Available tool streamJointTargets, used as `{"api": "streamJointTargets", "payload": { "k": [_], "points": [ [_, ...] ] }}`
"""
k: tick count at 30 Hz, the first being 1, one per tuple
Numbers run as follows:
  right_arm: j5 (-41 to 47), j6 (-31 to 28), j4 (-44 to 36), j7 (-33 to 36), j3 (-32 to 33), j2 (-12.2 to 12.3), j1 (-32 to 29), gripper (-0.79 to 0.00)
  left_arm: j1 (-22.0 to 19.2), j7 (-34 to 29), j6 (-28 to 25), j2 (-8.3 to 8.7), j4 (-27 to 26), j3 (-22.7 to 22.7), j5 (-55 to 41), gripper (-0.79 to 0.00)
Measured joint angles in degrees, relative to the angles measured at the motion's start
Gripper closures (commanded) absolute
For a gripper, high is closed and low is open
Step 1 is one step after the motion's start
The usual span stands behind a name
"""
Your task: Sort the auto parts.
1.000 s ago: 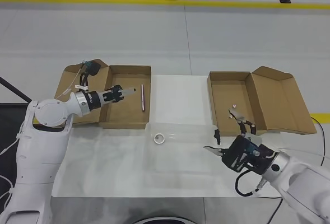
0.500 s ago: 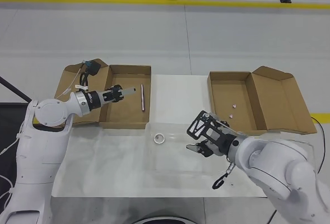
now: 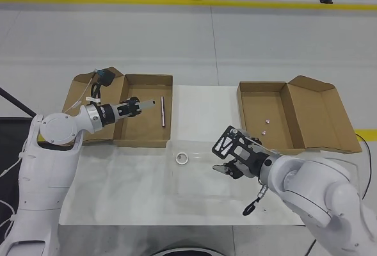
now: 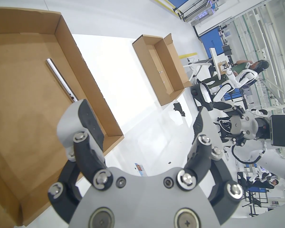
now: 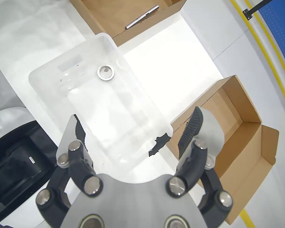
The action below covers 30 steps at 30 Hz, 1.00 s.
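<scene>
A silver ring (image 3: 182,158) (image 5: 105,72) lies in the clear plastic tray (image 3: 194,192) (image 5: 45,72) at mid-table. A metal rod (image 3: 164,110) (image 4: 59,78) (image 5: 142,17) rests in the left cardboard box (image 3: 143,131). Two tiny parts (image 3: 267,119) sit in the right cardboard box (image 3: 265,105) (image 4: 156,55). A small black jagged piece (image 5: 159,143) (image 4: 178,109) lies at the tray's corner nearest the right box. My right gripper (image 3: 221,159) (image 5: 135,129) hangs open above the tray's right half, empty. My left gripper (image 3: 150,102) (image 4: 142,117) is open and empty over the left box, beside the rod.
Both boxes have their flaps folded outward (image 3: 322,115), and the tray sits between them on the white table (image 3: 201,109). Bare table surface lies behind the tray, between the boxes.
My right gripper has swung from the tray's back right corner to above the tray's right half, turning toward the ring. The left arm has stayed still.
</scene>
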Motion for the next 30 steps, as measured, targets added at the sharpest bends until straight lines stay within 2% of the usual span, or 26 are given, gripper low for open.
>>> {"api": "streamJointTargets", "payload": {
  "k": [24, 30],
  "points": [
    [-0.5, 0.2, 0.5, -0.7, 0.1, 0.0, -0.6, -0.785, 0.8, 1.2, -0.3, -0.01, -1.1, 0.4, -0.6, -0.785],
    [-0.6, 7.6, 3.0, -3.1, 2.3, -0.1, -3.1, -0.785, 1.9, 3.4, -3.0, 0.36, -3.2, -0.1, -2.9, -0.785]
  ]
}}
